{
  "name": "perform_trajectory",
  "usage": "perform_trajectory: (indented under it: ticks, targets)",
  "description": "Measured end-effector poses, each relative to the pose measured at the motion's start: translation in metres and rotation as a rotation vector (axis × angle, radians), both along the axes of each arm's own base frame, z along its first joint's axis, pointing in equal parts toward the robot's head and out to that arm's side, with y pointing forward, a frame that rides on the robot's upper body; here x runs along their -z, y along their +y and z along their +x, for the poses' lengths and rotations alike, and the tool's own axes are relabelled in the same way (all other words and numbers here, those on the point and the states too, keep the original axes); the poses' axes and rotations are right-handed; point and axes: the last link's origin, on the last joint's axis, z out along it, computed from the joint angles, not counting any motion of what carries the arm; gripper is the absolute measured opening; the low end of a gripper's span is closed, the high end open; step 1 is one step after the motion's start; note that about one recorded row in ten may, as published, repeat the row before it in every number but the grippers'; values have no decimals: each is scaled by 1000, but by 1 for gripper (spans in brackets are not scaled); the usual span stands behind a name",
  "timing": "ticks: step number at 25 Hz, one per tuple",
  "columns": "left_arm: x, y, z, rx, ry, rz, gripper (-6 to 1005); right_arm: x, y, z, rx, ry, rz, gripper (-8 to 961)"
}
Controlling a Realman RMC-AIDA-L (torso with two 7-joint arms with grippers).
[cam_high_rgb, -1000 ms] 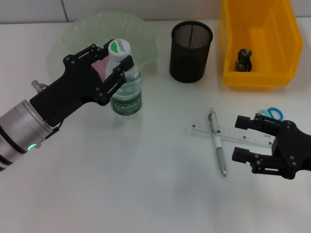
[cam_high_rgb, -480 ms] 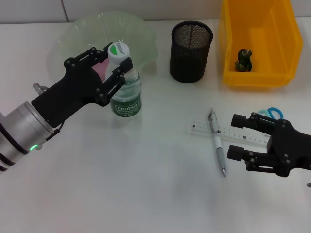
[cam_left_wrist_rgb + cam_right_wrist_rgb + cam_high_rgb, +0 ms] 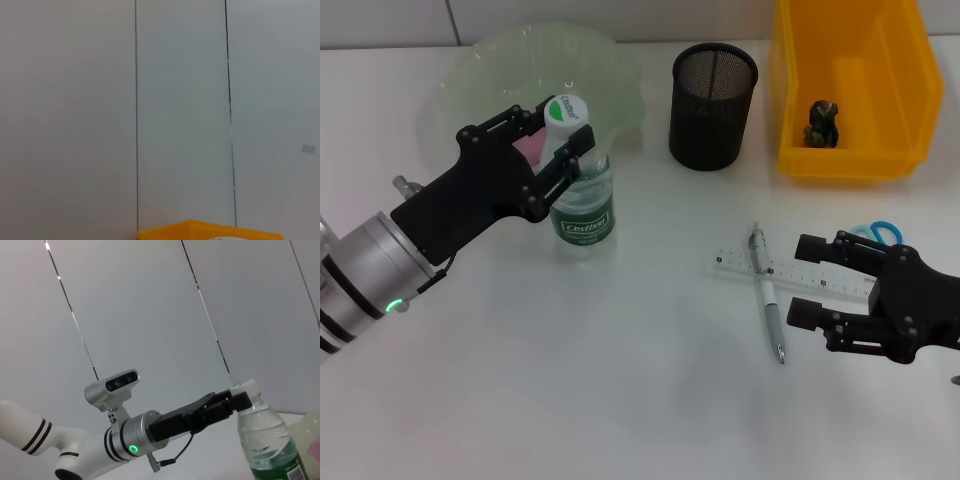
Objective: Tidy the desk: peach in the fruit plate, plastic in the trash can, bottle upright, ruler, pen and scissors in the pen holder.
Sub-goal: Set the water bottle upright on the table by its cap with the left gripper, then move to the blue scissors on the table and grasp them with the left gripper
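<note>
The clear bottle (image 3: 584, 195) with a green label and white cap stands nearly upright in front of the pale green fruit plate (image 3: 500, 65). My left gripper (image 3: 556, 132) is shut on its neck, as the right wrist view confirms for the bottle (image 3: 264, 437) and left gripper (image 3: 236, 401). A pink peach (image 3: 529, 147) shows partly behind the fingers, on the plate. The pen (image 3: 767, 296) lies across the ruler (image 3: 792, 273). Blue scissors (image 3: 882, 233) peek out behind my open right gripper (image 3: 802, 281), which hovers over the ruler's right end. Dark crumpled plastic (image 3: 821, 122) lies in the yellow trash can (image 3: 903, 95).
The black mesh pen holder (image 3: 713, 92) stands at the back between plate and bin. The left wrist view shows a wall and the yellow bin's top edge (image 3: 210, 232).
My left gripper has shifted slightly toward the near side and lowered the bottle, which now stands straighter. The right gripper slid a little left a second ago and has held still since.
</note>
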Motion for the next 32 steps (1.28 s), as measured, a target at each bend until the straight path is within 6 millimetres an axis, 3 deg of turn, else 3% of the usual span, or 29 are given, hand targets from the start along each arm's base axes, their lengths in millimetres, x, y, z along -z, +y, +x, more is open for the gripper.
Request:
perform_trajectory:
  ticks: [19, 22, 24, 28, 30, 31, 32]
  targets:
    - [1, 0, -4, -48, -34, -16, 531, 0, -1, -1, -1, 5, -2, 846]
    - [-2, -5, -2, -26, -61, -13, 704, -1, -2, 0, 0, 13, 1, 845]
    - [-7, -13, 0, 8, -98, -9, 727, -2, -2, 0, 4, 18, 7, 845]
    - [-21, -27, 2, 64, -189, -39, 774, -16, 2, 4, 59, 53, 44, 845]
    - [-30, -32, 2, 91, -220, -94, 773, -27, 6, 6, 90, 59, 43, 845]
    - [-30, -32, 2, 91, -220, -94, 772, -42, 11, 7, 106, 45, 19, 845]
    - [-30, -32, 2, 91, -220, -94, 771, -42, 11, 7, 106, 45, 19, 845]
